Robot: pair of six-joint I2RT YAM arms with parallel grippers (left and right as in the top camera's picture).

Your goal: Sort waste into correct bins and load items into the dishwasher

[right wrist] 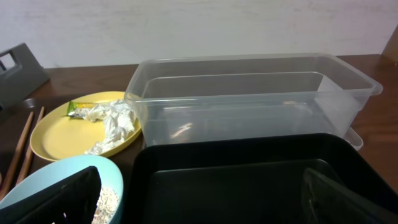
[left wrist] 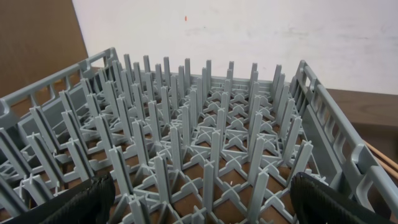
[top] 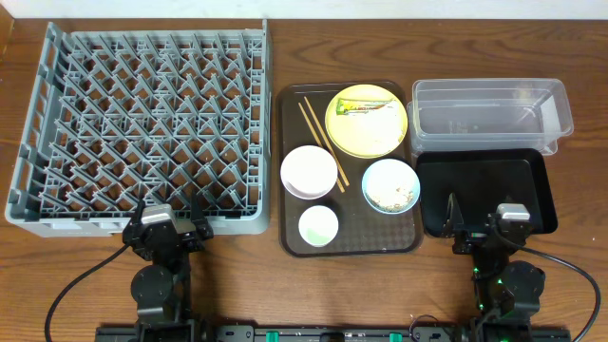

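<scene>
The grey dish rack (top: 142, 123) stands at the left, empty. On the brown tray (top: 350, 245) are a yellow plate (top: 367, 133) holding white paper scraps (right wrist: 112, 121) and a green-yellow wrapper (right wrist: 81, 107), two chopsticks (top: 323, 142), a white bowl (top: 309, 172), a light blue bowl (top: 390, 185) with rice crumbs (right wrist: 109, 199), and a small white cup (top: 318, 226). The clear tub (top: 489, 114) and black tray (top: 484, 190) lie at the right, both empty. My left gripper (top: 169, 226) is open at the rack's near edge (left wrist: 202, 202). My right gripper (top: 480, 223) is open over the black tray's near edge (right wrist: 211, 193).
The rack's upright pegs (left wrist: 199, 137) fill the left wrist view. The clear tub (right wrist: 249, 93) sits just behind the black tray (right wrist: 249, 168). Bare wooden table runs along the front, between the two arm bases.
</scene>
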